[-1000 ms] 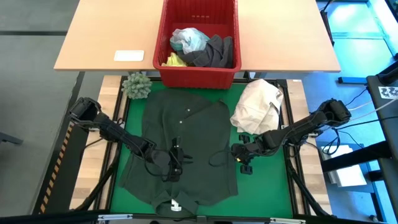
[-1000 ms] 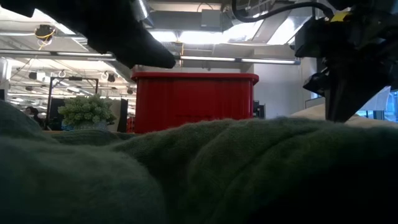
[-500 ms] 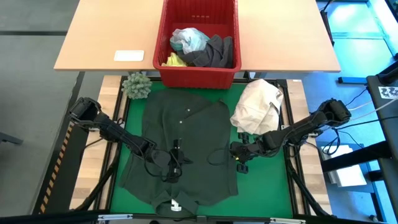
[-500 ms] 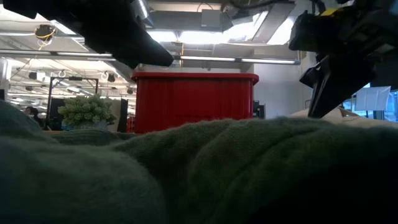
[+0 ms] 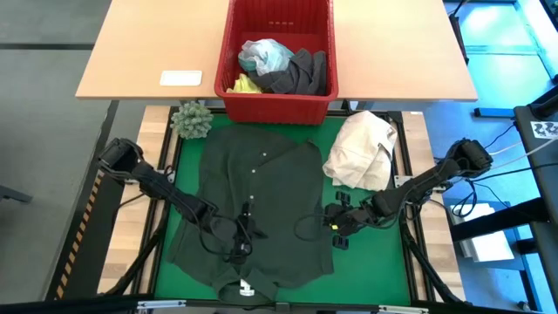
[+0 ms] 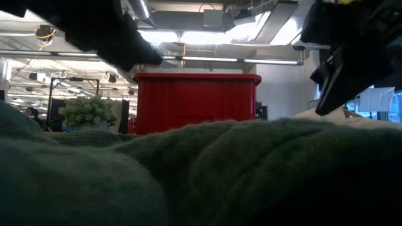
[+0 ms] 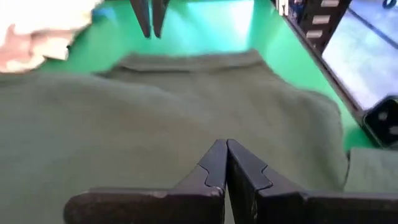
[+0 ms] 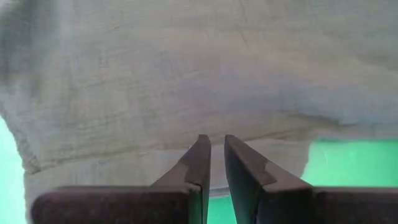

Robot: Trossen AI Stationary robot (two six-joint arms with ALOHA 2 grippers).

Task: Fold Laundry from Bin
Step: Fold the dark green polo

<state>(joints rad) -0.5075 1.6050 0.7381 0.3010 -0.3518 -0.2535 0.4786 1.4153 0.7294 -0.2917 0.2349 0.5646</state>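
A: Shirt (image 5: 253, 209), dark green-black, lies spread flat on the green mat (image 5: 366, 262) of the near bench, collar toward the near edge. Why is it laid out there?

B: Spread flat, it is ready for folding. The mat gives one clear working surface, apart from the waiting pile.

A: Where is the rest of the laundry?

B: It sits in the red bin (image 5: 277, 98) on the wooden bench (image 5: 139, 52) beyond the mat. A grey garment (image 5: 296, 74), a turquoise one (image 5: 264, 55) and a yellow one (image 5: 244, 85) are heaped inside.

A: What are the arms doing?

B: The left end effector (image 5: 241, 242) hovers over the middle of the shirt's lower half. Its fingers are pressed fully together. Whether cloth is pinched between them, I cannot tell.

A: And the other arm?

B: The right end effector (image 5: 337, 221) sits at the shirt's right edge. Its fingers stand narrow, with a thin gap between them. No cloth shows inside that gap.

A: Why those two spots?

B: Probably to hold the middle and lift the side for a lengthwise fold.

A: Anything else nearby?

B: A cream-white cloth bundle (image 5: 362, 150) lies beside the shirt's far right corner. A small spiky green ball (image 5: 191, 119) sits by the mat's far left corner.
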